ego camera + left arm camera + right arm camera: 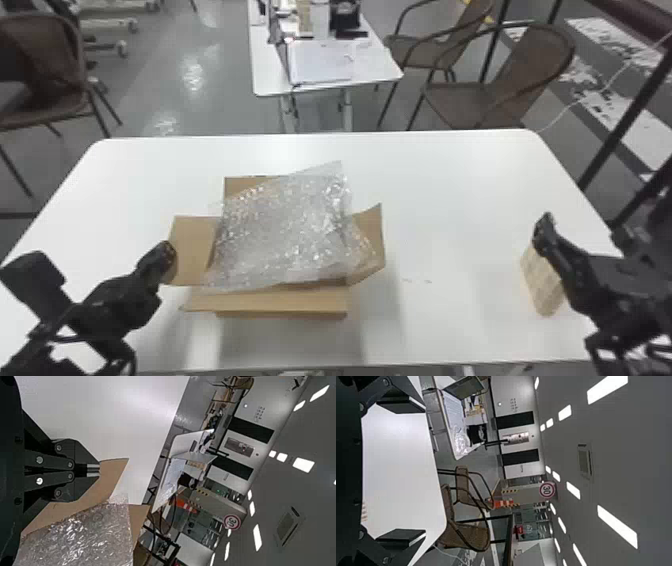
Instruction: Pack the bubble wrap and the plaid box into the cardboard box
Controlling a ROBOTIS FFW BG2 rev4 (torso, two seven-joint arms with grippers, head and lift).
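- Head view: cardboard box (pixel 280 303) on the white table (pixel 450 170), left of centre, flaps folded outward.
- Bubble wrap (pixel 285 225) lies rumpled across the box's top, covering most of the opening and overlapping the flaps; one corner pokes out past the far flap.
- Left gripper (pixel 163 253) at the outer edge of the left flap (pixel 192 247).
- Plaid box (pixel 536 282) at the table's right side, well apart from the cardboard box, partly hidden behind one finger of the right gripper (pixel 582 232).
- Behind: a second table (pixel 270 80) with papers, brown chairs (pixel 532 72) on either side.
- Left wrist view: left gripper (pixel 99 469) has its jaws drawn together, tips at the flap's edge. Cannot tell whether cardboard is pinched between them. Bubble wrap just beside, creased and shiny.
- Right wrist view: right gripper (pixel 425 471) has its jaws spread wide, nothing clamped. A sliver of the plaid box shows between them, nearer one finger; gripper body hides the rest.
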